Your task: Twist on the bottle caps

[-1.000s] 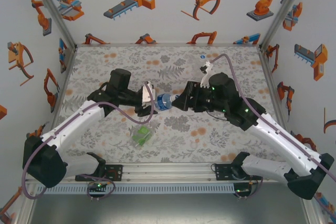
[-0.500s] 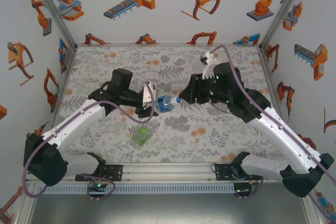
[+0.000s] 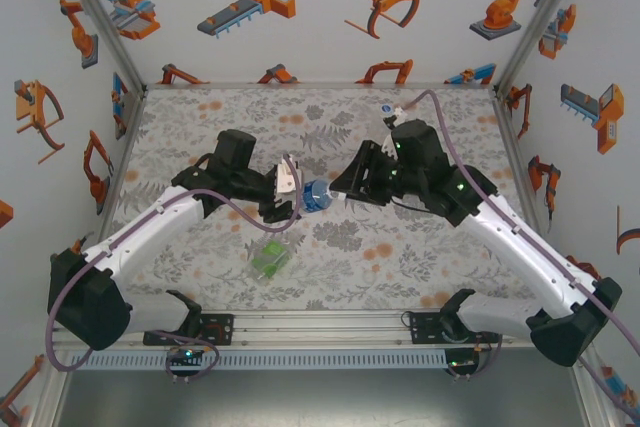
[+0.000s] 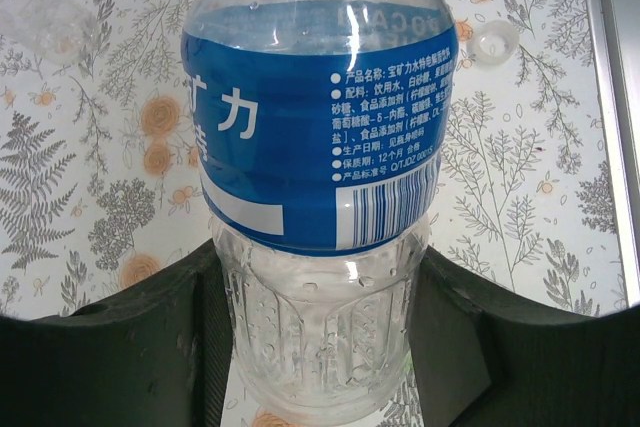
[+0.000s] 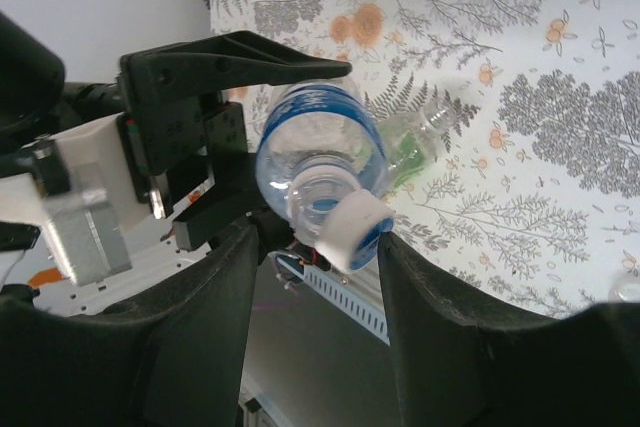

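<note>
My left gripper (image 3: 300,197) (image 4: 315,267) is shut on the lower body of the blue-label bottle (image 3: 318,194) (image 4: 320,127), held off the table with its neck toward the right arm. A whitish cap (image 5: 350,232) sits crooked at the bottle's mouth (image 5: 318,199). My right gripper (image 3: 338,187) (image 5: 318,244) is open, its fingers straddling the cap, which rests near the right finger (image 5: 420,287). The green-label bottle (image 3: 270,259) (image 5: 425,142) lies on the table. The plain clear bottle (image 4: 35,2) lies at the upper left of the left wrist view, and a loose cap (image 4: 495,42) lies on the cloth.
The floral tablecloth (image 3: 200,127) is bounded by the metal frame posts (image 3: 520,37) and the white walls. Another small cap (image 3: 384,107) lies at the back, beside the right arm's cable. The front rail (image 3: 320,332) runs along the near edge.
My right wrist drew back and turned, then came in again at the bottle's mouth. The left gripper has kept its hold on the blue-label bottle.
</note>
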Available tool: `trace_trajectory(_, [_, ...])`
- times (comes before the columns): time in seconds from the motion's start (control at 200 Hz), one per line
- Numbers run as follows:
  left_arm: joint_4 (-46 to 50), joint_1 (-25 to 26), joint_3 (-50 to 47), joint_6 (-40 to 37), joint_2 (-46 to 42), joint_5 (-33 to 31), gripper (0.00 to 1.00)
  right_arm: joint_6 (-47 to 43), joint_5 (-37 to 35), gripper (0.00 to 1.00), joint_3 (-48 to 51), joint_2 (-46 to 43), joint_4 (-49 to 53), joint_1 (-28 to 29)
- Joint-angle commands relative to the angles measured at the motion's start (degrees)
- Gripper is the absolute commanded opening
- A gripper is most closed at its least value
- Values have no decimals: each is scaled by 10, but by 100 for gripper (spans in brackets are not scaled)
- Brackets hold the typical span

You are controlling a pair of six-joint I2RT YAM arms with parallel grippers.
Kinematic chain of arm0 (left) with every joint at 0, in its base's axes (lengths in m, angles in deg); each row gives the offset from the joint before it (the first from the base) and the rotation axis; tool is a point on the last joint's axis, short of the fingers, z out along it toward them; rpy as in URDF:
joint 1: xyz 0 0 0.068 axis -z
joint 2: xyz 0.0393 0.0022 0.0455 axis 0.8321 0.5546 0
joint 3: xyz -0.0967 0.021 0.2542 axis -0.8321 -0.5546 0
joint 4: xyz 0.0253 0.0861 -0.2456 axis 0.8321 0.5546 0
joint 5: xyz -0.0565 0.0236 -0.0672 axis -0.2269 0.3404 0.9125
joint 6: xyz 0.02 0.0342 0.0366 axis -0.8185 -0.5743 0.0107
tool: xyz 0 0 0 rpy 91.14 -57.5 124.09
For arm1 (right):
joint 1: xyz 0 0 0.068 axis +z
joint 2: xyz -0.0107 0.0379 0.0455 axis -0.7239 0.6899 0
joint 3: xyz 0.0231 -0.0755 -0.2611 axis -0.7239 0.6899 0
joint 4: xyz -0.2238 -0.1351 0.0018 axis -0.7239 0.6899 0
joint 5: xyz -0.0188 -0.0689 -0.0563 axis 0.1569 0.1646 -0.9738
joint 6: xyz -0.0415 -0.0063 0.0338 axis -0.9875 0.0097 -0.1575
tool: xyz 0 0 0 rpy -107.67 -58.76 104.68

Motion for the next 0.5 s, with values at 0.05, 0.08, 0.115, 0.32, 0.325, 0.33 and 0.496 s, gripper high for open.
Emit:
trace_trajectory(0.05, [10, 5, 18, -5, 0, 9, 0, 33, 5, 48, 18, -15, -35, -5])
trace_trajectory(0.08, [10, 6, 18, -6, 0, 10, 0, 33, 5, 48, 23, -16, -41, -5])
trace_trajectory(0.115, [10, 6, 18, -6, 1, 11, 0, 33, 5, 48, 27, -16, -46, -5])
trace_trajectory(0.32, [-1, 6, 17, 5, 0, 15, 0, 35, 11, 47, 36, -16, -90, -5])
trace_trajectory(0.325, [-1, 5, 16, 4, 0, 16, 0, 35, 12, 47, 36, -16, -92, -6])
trace_trajectory(0.33, [-2, 6, 16, 5, 0, 17, 0, 36, 13, 47, 36, -16, -93, -6])
trace_trajectory(0.496, [17, 6, 27, 2, 9, 11, 0, 36, 13, 45, 25, -3, -106, -5])
